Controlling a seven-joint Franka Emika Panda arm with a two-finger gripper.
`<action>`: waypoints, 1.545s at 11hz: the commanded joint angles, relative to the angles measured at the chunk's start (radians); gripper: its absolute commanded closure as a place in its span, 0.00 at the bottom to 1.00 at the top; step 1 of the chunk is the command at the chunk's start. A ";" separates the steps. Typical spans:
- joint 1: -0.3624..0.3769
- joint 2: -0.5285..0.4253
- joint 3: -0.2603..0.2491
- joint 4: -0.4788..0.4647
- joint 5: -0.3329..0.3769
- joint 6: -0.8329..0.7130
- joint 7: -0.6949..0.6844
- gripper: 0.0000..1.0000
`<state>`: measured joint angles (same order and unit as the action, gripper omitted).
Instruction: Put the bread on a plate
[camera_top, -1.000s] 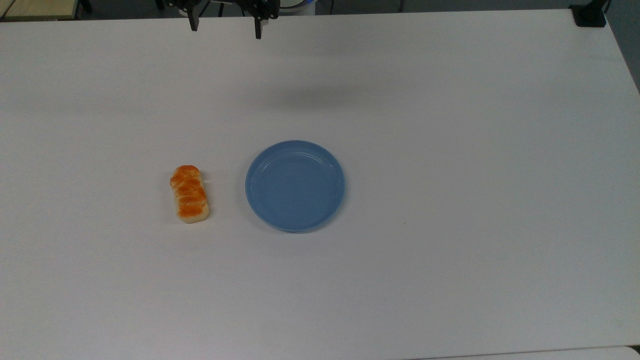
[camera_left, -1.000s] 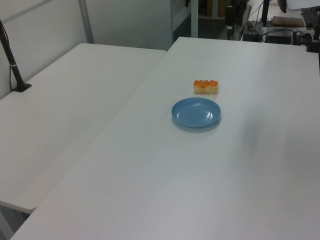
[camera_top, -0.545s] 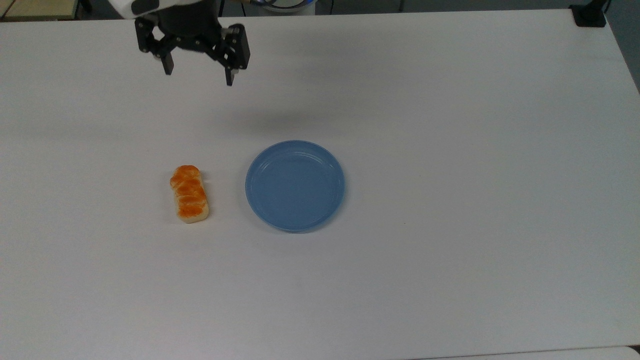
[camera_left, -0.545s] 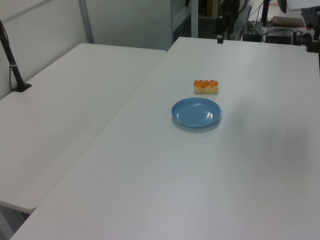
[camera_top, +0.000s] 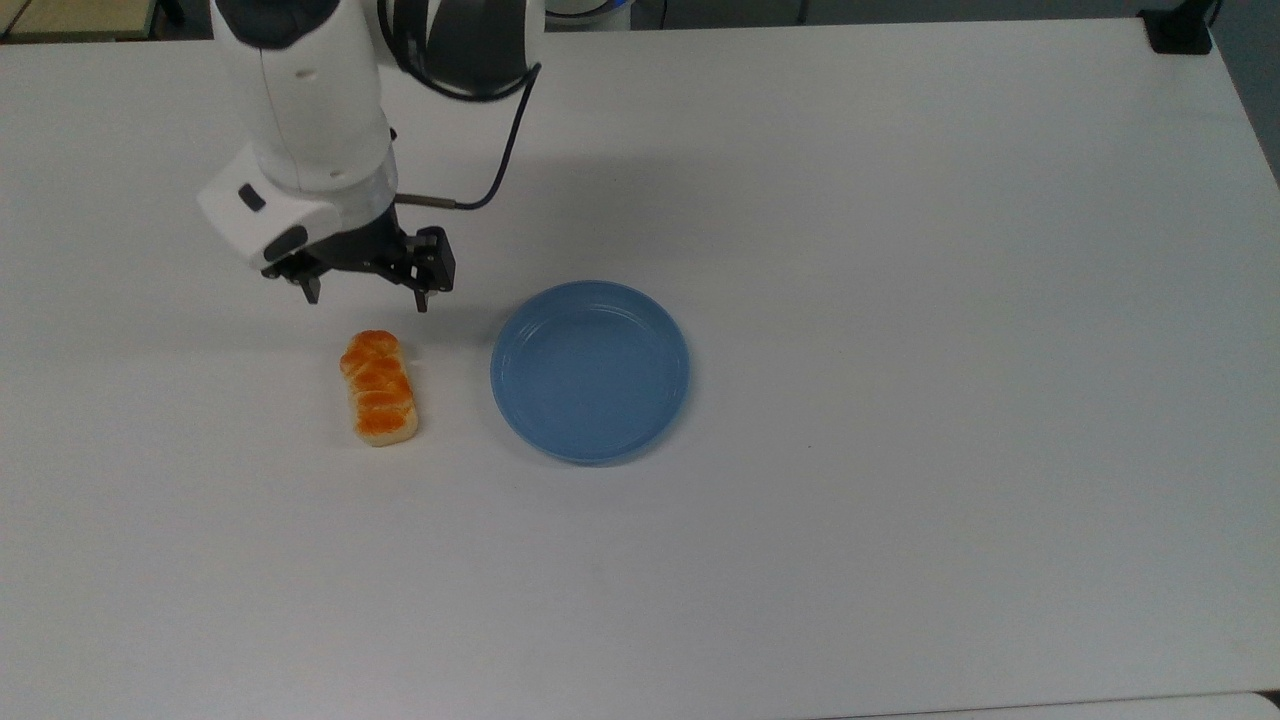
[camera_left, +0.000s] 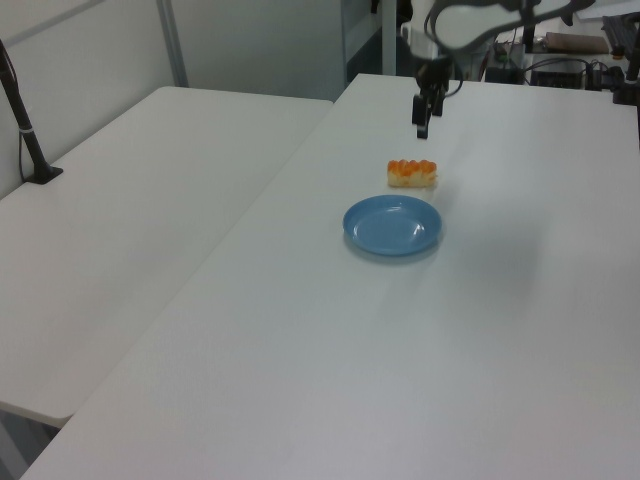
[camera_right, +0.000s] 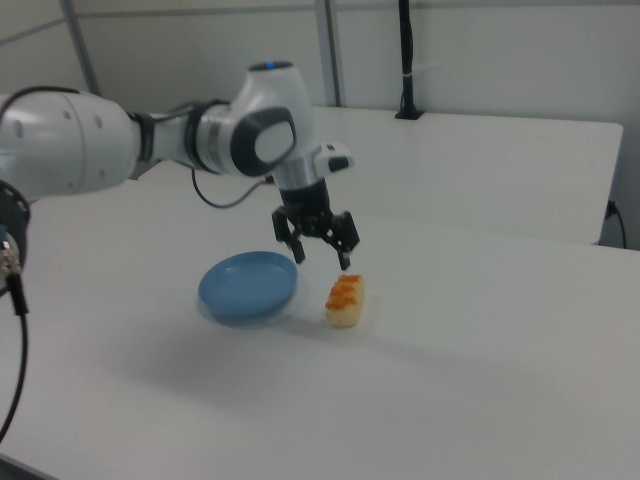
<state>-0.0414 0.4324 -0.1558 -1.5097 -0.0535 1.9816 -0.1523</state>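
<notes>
The bread (camera_top: 379, 388) (camera_left: 412, 173) (camera_right: 345, 298), a small loaf with orange-brown bumps and pale sides, lies on the white table (camera_top: 900, 300). To its right in the top view sits the light blue plate (camera_top: 590, 371) (camera_left: 393, 224) (camera_right: 248, 286) with nothing on it. My gripper (camera_top: 367, 297) (camera_left: 424, 125) (camera_right: 322, 257) hangs open above the table, just beyond the loaf's far end in the top view, touching nothing. Its two black fingers point down, spread wider than the loaf.
A second white table (camera_left: 130, 220) adjoins in the left view's left, with a black post (camera_left: 25, 130) on it. A black clamp (camera_top: 1180, 30) sits at the top view's upper right corner. A black cable (camera_top: 500, 160) trails from the arm.
The arm has come down and forward from the table's far edge, bringing the open gripper close above the bread's far end. Bread and plate have not moved.
</notes>
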 joint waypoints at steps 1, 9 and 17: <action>-0.008 0.084 0.001 0.014 -0.003 0.095 -0.093 0.00; -0.022 0.210 0.002 0.014 0.000 0.258 -0.104 0.17; 0.047 0.096 0.013 0.000 0.067 0.148 0.019 0.46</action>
<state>-0.0550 0.6083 -0.1439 -1.4699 -0.0029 2.1962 -0.1682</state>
